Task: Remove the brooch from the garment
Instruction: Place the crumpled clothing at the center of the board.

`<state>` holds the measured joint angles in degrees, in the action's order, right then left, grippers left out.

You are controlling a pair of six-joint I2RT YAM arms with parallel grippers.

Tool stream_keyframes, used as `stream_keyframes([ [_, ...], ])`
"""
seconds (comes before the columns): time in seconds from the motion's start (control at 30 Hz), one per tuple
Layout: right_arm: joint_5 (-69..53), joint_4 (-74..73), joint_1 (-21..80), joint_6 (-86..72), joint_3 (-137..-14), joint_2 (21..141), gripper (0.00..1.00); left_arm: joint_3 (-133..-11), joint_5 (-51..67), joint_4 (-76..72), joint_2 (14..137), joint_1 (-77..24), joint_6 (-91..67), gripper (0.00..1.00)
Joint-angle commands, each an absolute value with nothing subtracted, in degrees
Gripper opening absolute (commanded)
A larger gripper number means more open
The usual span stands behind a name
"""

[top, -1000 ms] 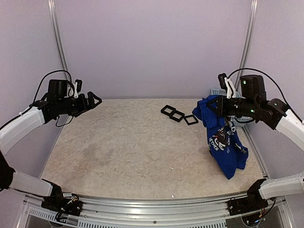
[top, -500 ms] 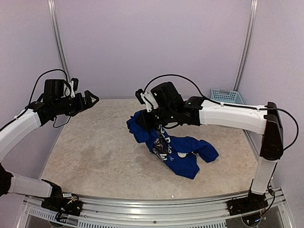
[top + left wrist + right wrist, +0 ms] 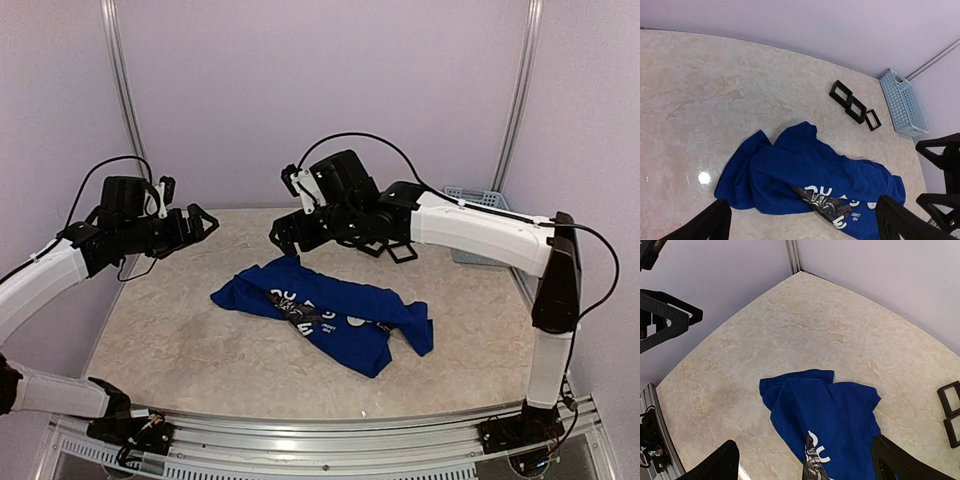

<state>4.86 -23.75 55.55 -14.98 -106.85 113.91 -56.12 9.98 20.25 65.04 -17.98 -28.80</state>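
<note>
My right gripper [image 3: 284,234] hangs empty, jaws apart, just above centre frame; my left gripper [image 3: 200,222], also spread, hovers at the left. The blue shirt [image 3: 330,315] lies rumpled mid-frame; I can't spot the brooch, so I'd flatten the print and search before pinching.

Soft, even light from overhead fills all three views. The tabletop [image 3: 715,100] shows one small glare spot in the left wrist view, just beside the shirt [image 3: 805,175], which casts a faint shadow. The wrist views bow at the edges, and focus is sharp.
</note>
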Motion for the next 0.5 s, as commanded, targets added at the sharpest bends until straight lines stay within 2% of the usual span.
stream_keyframes([
  [0.0,12.0,-26.9,52.2,-18.9,-96.4,102.1,0.96,-55.2,9.6,20.6,69.2,-23.2,-30.1,0.99],
  [0.23,14.9,-32.4,44.3,-30.1,-71.0,85.6,0.96,-59.2,10.1,17.5,81.5,-30.8,-28.8,0.99],
  [0.47,10.4,-29.9,39.3,-38.9,-55.0,77.9,0.96,-70.5,7.6,24.1,96.6,-31.0,-30.8,0.99],
])
